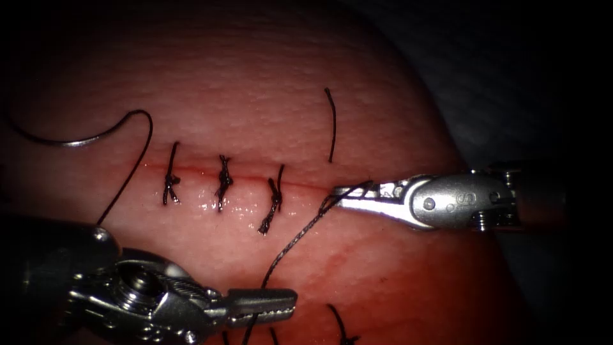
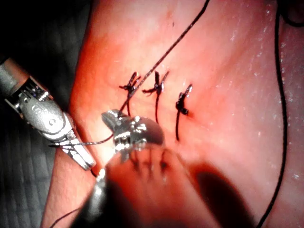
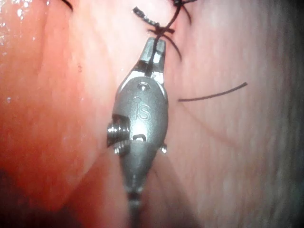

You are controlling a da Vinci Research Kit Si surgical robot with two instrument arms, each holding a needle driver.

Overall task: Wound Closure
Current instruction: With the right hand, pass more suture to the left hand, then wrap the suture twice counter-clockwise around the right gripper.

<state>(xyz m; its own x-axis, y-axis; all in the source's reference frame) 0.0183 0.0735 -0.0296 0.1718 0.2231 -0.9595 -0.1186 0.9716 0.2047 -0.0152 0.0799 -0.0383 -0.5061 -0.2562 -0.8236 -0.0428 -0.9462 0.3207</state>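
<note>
where the endoscope view looks down on the tissue [image 1: 268, 83], three knots [image 1: 222, 184] sit tied across the cut [image 1: 198, 171]. the right tool [image 1: 348, 195] lies at the cut's right end, jaws closed on the thread [image 1: 297, 236], which runs down toward the tissue's near edge and passes under the left tool [image 1: 284, 303]. whether that tool's jaws are clamped or parted, i cannot tell, nor whether they hold anything. the needle [image 1: 70, 142] lies free on the tissue by its far left edge, not in the tissue, held by neither tool, its thread trailing down. a cut end [image 1: 332, 124] rests above the cut's right end.

seen from the left wrist view, the left tool [image 2: 126, 130] sits just beside the knots [image 2: 156, 88], with the thread [image 2: 180, 38] passing it; the right tool [image 2: 78, 154] pinches a strand.

from the right wrist view, the right tool [image 3: 154, 50] is closed on thread [image 3: 161, 29].

my worry: a hard pull on the pinched strand could fray it or tear the cut's edge, and the loose needle could snag or slide off the tissue.
</note>
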